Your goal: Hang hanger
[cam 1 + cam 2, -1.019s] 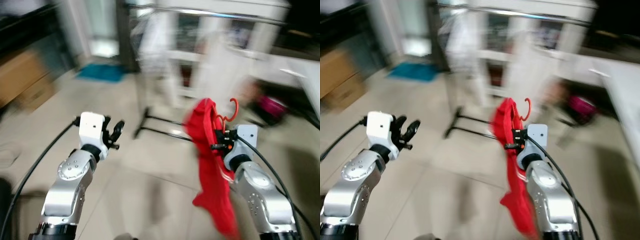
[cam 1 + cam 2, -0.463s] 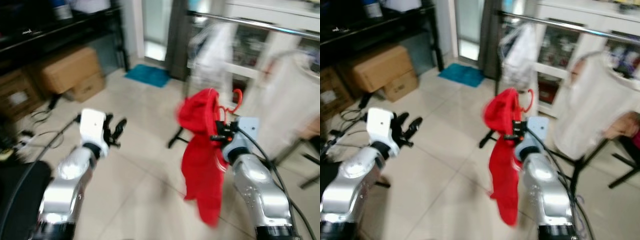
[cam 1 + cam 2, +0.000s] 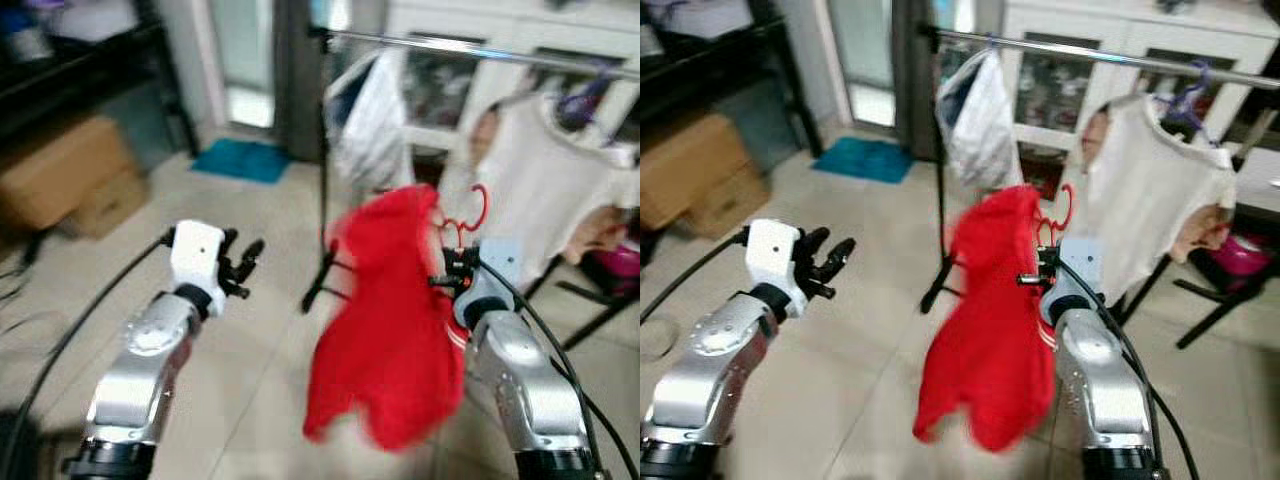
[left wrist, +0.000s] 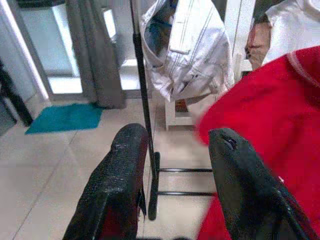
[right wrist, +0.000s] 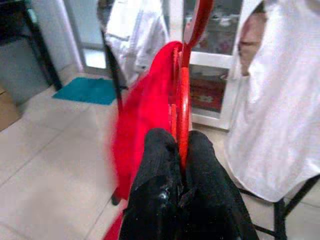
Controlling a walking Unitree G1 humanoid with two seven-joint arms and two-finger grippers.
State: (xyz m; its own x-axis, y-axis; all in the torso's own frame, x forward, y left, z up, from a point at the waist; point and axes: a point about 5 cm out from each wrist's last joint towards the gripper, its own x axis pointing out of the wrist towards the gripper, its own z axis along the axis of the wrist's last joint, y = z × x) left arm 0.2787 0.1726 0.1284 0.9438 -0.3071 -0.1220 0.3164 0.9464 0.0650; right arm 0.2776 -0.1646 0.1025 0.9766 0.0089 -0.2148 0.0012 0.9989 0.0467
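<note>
1. The view has now turned partly back toward the rack, where half a second ago it looked more toward the shelves and boxes on the left. The rail (image 3: 1110,55) runs across the top of the picture, so the robot appears to have turned and closed in on it.
2. The right gripper (image 5: 181,150) stays clamped on the red hanger (image 3: 1058,215); its fingers are pressed together around the hanger's neck, with the hook standing above them.
3. The red garment (image 3: 390,320) on the hanger now billows out to the left instead of hanging straight, which suggests it swings with the turn.
4. The hanger sits in front of the rack, below the rail and not yet on it. Near it hang a white shirt (image 3: 1145,190) to the right and a pale garment (image 3: 975,110) to the left.
5. The left gripper (image 3: 240,265) is raised with its fingers (image 4: 122,185) apart and empty, much as before.
6. Judgement: the carry is nearly over; what remains is lifting the hook over the rail in the gap between the two hung clothes, once the swing settles.
</note>
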